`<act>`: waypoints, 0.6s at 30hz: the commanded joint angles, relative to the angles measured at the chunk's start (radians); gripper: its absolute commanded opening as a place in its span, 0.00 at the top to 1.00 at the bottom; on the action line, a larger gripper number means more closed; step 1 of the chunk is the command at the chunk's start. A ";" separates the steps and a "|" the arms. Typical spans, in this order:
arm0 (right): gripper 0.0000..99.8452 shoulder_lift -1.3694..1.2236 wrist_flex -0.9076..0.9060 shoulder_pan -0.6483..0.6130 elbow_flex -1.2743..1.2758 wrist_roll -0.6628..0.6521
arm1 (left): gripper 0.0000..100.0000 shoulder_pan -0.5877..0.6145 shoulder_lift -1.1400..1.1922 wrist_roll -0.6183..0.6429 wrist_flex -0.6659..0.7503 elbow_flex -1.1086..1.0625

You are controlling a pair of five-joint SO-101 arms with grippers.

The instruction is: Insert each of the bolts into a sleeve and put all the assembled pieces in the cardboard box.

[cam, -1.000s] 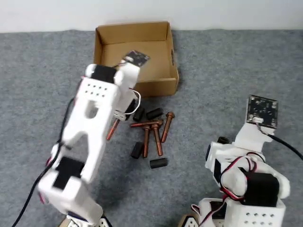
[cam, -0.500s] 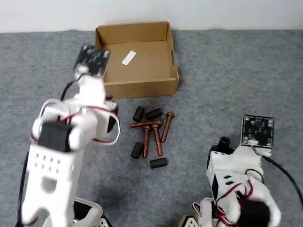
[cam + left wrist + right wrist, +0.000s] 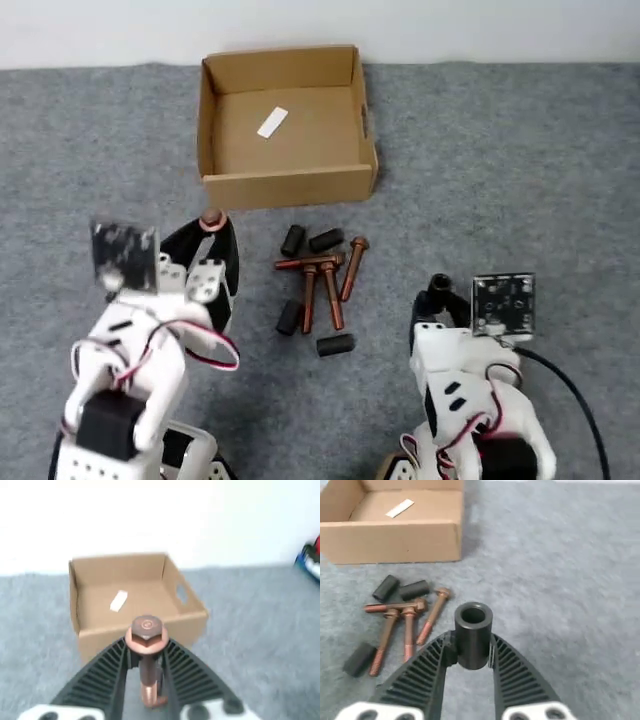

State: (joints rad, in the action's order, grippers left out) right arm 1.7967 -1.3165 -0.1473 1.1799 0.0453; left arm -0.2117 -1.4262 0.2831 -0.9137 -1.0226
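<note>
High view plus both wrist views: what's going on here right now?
The left gripper is shut on a copper bolt, with the bolt's head at the fingertips. The right gripper is shut on a black sleeve, its open end showing. The two pieces are not yet joined. Four other bolts and four sleeves lie loose on the grey mat in front of the cardboard box, which holds a white slip and no assembled pieces.

Your high cam hangs over the table [image 3: 520, 160] and looks down from well back, with the arms at its near edge. Each wrist cam sits close behind its own gripper, left gripper [image 3: 146, 647] and right gripper [image 3: 470, 642], looking low and forward. All three catch the cardboard box [image 3: 285, 185]. High and right wrist also share the loose bolts [image 3: 320, 285].
</note>
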 commanded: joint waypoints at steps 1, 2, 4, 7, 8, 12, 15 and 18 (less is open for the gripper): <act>0.99 0.010 0.079 -0.087 0.008 -0.003 | 1.00 -0.026 -0.141 -0.009 0.100 -0.054; 0.99 0.010 0.107 -0.119 0.017 -0.003 | 1.00 -0.038 -0.170 -0.031 0.109 -0.074; 0.99 0.010 0.165 -0.196 0.046 -0.003 | 1.00 -0.071 -0.229 -0.049 0.118 -0.099; 0.99 0.010 0.246 -0.332 0.097 -0.003 | 1.00 -0.121 -0.290 -0.023 0.120 -0.108; 0.99 0.010 0.274 -0.377 0.112 -0.003 | 1.00 -0.135 -0.305 -0.014 0.124 -0.107; 0.99 0.010 0.341 -0.522 0.161 -0.006 | 1.00 -0.152 -0.342 -0.003 0.132 -0.097; 0.99 0.010 0.354 -0.593 0.181 -0.009 | 1.00 -0.184 -0.345 -0.003 0.127 -0.094; 0.99 0.005 0.352 -0.638 0.183 -0.009 | 1.00 -0.250 -0.342 -0.002 0.130 -0.082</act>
State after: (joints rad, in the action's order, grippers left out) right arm 1.7983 -0.9927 -0.7442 1.3732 0.0453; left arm -0.4112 -1.7607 0.2693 -0.8140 -1.1393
